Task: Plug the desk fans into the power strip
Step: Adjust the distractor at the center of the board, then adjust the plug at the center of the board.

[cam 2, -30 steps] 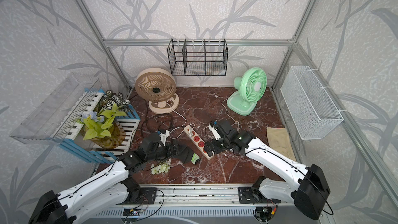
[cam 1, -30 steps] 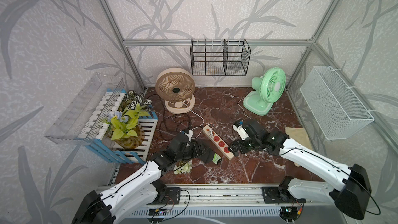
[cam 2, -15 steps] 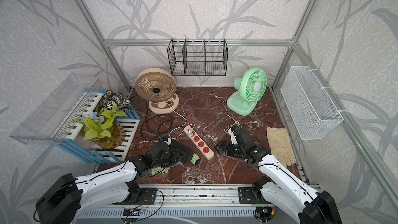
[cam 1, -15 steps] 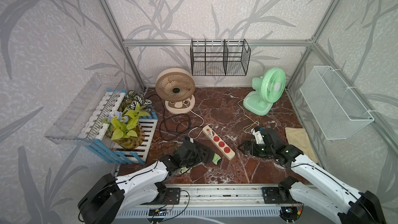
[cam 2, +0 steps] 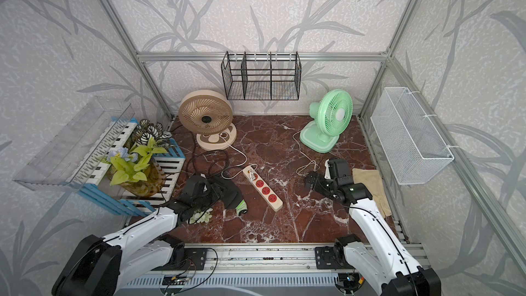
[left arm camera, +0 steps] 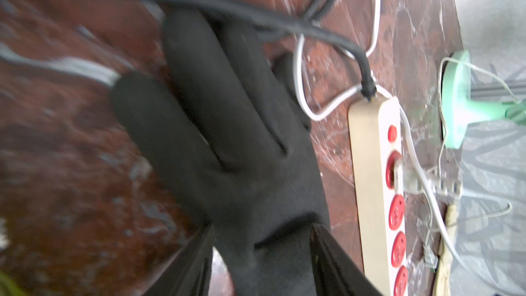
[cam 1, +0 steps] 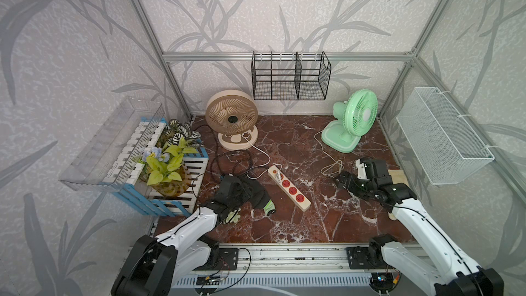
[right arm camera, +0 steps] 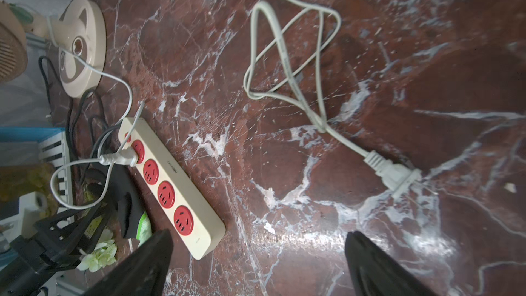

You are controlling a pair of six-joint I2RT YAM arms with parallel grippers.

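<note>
Cream power strip | beside left end effector; not touching (black glove clamped)

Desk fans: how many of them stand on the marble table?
2. The beige fan stands at the back beside the plants; the green fan stands at the back near the white wire basket. No other seems hidden.

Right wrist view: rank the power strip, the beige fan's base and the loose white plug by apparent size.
1. power strip
2. beige fan's base, though it lies farther from the camera
3. loose white plug, smallest despite lying nearer
</note>
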